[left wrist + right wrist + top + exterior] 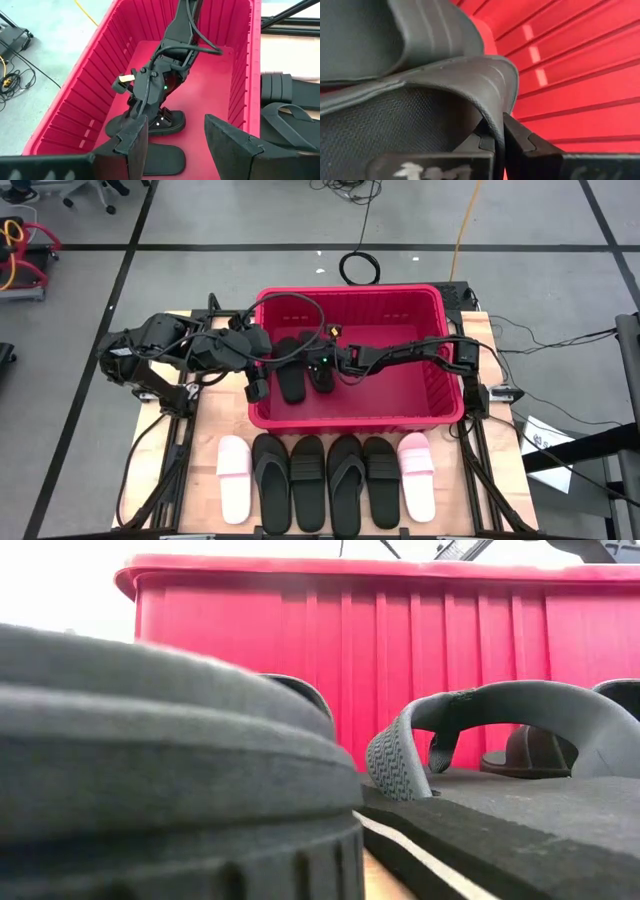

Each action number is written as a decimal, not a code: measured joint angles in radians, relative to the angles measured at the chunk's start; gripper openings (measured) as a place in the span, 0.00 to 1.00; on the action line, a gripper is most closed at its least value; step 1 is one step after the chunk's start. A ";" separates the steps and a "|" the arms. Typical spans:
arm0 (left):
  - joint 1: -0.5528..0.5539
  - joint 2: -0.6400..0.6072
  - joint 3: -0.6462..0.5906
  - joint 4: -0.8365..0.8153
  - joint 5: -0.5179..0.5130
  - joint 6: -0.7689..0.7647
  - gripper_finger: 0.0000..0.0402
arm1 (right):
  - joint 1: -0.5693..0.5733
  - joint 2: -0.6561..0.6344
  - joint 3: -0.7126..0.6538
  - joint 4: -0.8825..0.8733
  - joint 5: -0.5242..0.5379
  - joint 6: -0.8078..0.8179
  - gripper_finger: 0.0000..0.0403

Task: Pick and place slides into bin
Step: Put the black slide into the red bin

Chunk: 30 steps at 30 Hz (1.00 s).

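Two black slides lie on the floor of the red bin [440, 395], side by side, toward its left half. The left one [291, 375] lies flat and free. The right one [322, 370] has its strap pinched by the right claw [328, 361]; in the right wrist view the strap [485, 95] passes between the dark fingers [520, 142], which are closed on it with almost no gap. The right arm reaches into the bin from the right side, over the rim.

The left claw [175, 145] hangs above the bin's left part, high above the two slides inside. Its two fingers stand partly open and hold nothing; between them, in the left wrist view, one sees the free slide [162, 160] on the bin floor and the other arm beyond it.

In front of the bin, six more slides lie in a row on the desk [500, 450], toes pointing to the bin. From left to right: a pale pink slide [235, 477], four black ones [325, 482], and a second pale pink slide [415, 473]. They lie just beside each other, and the row is near the bin's front wall. In the low view, the black slides fill the foreground and the bin's red wall rises behind them.
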 joint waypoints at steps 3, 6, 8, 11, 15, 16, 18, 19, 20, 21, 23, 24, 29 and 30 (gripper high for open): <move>0.000 0.000 0.000 0.000 0.011 0.000 0.48 | -0.003 0.014 -0.001 -0.003 0.004 -0.026 0.00; 0.000 0.000 0.000 0.000 0.031 0.000 0.48 | -0.003 0.025 0.000 0.014 0.002 -0.059 0.00; -0.002 0.001 0.000 0.000 0.033 0.000 0.48 | -0.002 0.026 0.000 0.012 0.006 -0.079 0.00; -0.002 0.001 0.000 0.000 0.034 0.000 0.48 | 0.001 0.026 0.000 0.018 0.025 -0.103 0.00; -0.002 0.001 0.000 0.000 0.042 0.000 0.48 | 0.005 0.022 -0.002 0.010 0.083 -0.171 0.00; -0.002 0.001 0.000 -0.001 0.042 0.000 0.48 | 0.003 0.022 -0.002 0.010 0.084 -0.180 0.00; -0.002 0.001 0.000 0.000 0.042 0.000 0.48 | 0.002 0.021 -0.002 0.010 0.084 -0.181 0.00; -0.002 0.001 0.000 -0.001 0.042 0.001 0.48 | 0.003 0.021 -0.002 0.010 0.081 -0.181 0.00; -0.002 0.001 0.000 0.000 0.042 0.001 0.48 | 0.006 0.021 -0.002 0.009 0.078 -0.181 0.00; -0.002 0.001 0.000 0.000 0.042 0.002 0.48 | 0.010 0.021 -0.002 0.009 0.076 -0.181 0.00; -0.002 0.001 0.000 -0.001 0.042 0.004 0.48 | 0.015 0.021 -0.002 0.009 0.074 -0.178 0.00; -0.002 0.001 0.000 -0.001 0.042 0.005 0.48 | 0.018 0.021 -0.002 0.008 0.074 -0.171 0.00; -0.002 0.001 0.000 -0.001 0.042 0.005 0.48 | 0.018 0.019 -0.001 -0.010 0.034 -0.157 0.00; -0.002 0.001 0.000 -0.001 0.042 0.005 0.48 | 0.018 0.019 -0.001 -0.010 0.032 -0.157 0.00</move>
